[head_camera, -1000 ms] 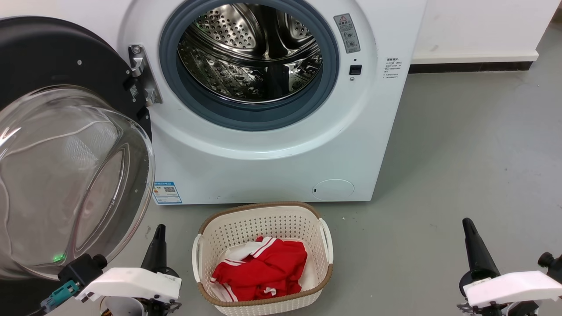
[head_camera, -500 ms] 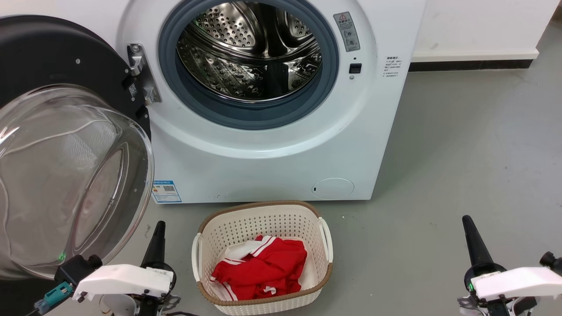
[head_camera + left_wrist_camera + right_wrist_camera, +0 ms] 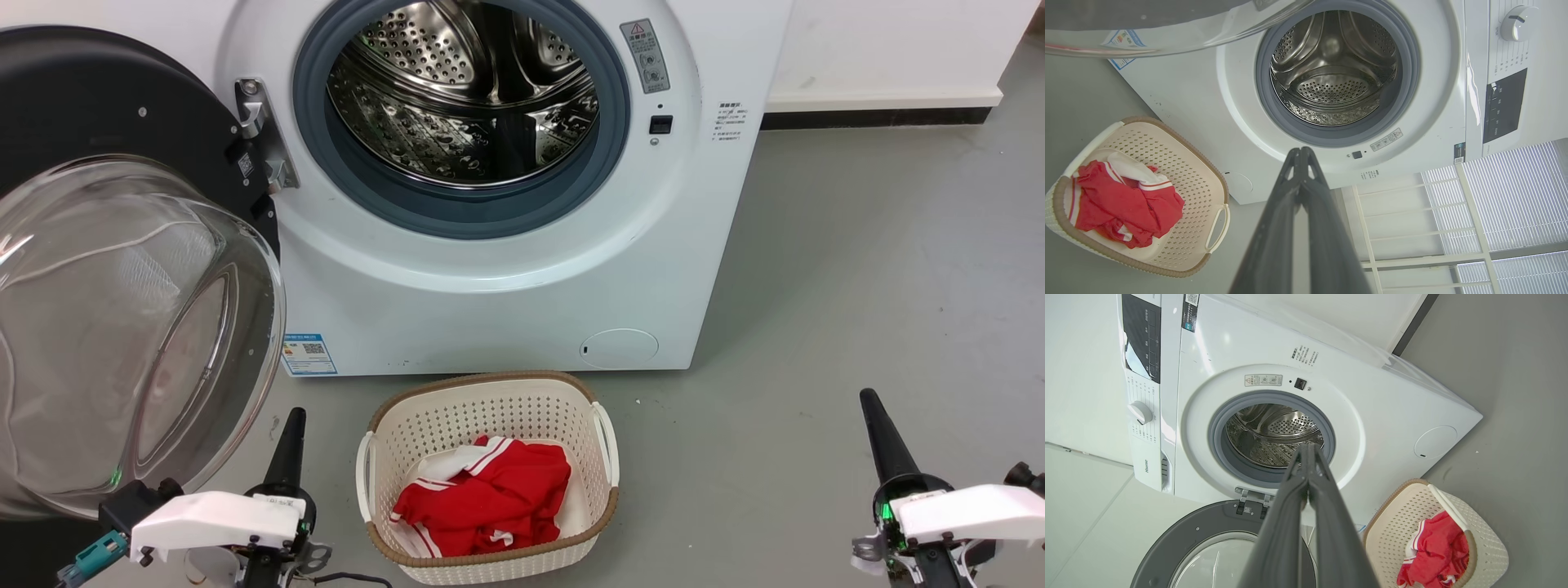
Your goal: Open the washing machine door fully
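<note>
The door point(image 3: 122, 269) hangs wide at the washer's point(image 3: 506, 286) left, but the left hand point(image 3: 295, 418), closed and empty just beside it, could nudge it shut if raised; the right hand point(image 3: 870, 404) is closed too.

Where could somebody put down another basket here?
Bare floor lies right of the washing machine and laundry basket, up to the right gripper. Left is crowded: washing machine door, left gripper, laundry basket close together.
</note>
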Robot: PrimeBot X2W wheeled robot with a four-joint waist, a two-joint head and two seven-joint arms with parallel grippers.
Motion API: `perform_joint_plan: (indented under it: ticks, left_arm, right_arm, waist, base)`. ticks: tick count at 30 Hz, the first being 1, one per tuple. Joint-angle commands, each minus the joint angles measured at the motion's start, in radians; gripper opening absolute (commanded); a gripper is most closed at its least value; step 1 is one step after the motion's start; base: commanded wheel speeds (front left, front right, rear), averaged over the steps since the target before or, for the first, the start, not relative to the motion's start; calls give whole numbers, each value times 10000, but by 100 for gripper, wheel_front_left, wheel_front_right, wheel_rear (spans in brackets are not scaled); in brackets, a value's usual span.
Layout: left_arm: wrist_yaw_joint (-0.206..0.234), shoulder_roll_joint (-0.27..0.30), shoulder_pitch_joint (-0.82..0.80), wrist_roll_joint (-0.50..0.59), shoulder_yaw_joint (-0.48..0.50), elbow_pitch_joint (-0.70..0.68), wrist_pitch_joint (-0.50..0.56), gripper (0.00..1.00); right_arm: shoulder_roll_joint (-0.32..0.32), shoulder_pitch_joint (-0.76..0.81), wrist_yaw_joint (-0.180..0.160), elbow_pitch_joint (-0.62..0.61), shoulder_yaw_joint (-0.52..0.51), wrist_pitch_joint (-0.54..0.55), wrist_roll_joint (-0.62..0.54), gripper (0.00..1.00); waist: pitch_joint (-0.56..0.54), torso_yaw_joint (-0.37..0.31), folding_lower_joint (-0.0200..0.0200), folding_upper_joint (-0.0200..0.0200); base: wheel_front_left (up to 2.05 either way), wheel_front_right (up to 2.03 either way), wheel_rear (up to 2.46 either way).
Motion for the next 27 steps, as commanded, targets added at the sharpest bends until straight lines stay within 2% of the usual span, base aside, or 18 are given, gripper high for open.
perform_joint_plan:
  ticks: [1,27]
  left_arm:
    - [-78,-4,-256,-176,55,-38,65,0]
    - [-460,-201,-375,-2229,527,109,629,0]
  right_arm:
    - [-66,-200,-1,-23,-27,20,220,0]
    - [-31,-565,-2,366,-177,468,2479,0]
  waist:
    - [3,0,0,0]
    - [90,-14,0,0]
  base:
    - [0,0,0]
    - [0,0,0]
